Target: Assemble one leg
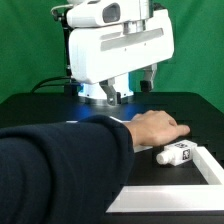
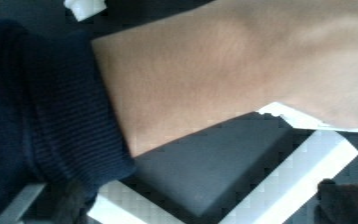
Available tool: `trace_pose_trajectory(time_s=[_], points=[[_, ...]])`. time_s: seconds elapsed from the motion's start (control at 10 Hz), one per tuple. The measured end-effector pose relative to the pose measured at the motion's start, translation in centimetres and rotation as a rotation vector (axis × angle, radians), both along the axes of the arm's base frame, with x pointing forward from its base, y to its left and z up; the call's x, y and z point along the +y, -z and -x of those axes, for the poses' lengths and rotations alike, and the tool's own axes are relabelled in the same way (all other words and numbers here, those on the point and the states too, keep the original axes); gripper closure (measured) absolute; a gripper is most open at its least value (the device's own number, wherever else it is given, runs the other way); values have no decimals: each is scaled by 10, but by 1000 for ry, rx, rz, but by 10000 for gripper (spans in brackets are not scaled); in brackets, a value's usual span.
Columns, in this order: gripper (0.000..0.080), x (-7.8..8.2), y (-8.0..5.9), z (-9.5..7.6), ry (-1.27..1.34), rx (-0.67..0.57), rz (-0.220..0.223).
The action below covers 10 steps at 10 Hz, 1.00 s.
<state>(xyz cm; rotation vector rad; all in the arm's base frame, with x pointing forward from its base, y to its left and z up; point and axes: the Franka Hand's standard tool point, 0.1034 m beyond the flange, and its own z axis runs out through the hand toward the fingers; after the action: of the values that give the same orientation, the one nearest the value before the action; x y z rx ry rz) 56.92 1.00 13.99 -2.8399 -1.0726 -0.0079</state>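
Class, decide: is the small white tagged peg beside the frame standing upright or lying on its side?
Lying on its side: the leg rests lengthwise on the black table, with a tagged face showing.

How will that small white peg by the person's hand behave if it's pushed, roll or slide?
The leg looks like small hard plastic, so probably stiff and light. Its blocky tagged end should keep it from rolling; it would more likely slide or pivot. The white frame close beside it could stop it.
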Motion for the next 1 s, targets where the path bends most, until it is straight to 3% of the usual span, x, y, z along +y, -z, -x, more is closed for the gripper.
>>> trace_pose_trajectory(time_s=[0.7, 0.9, 1.0], points=[[150, -1, 1, 0, 2, 2, 1], [150, -8, 3, 3, 112, 21, 10], [150, 1, 6, 4, 202, 32, 12]])
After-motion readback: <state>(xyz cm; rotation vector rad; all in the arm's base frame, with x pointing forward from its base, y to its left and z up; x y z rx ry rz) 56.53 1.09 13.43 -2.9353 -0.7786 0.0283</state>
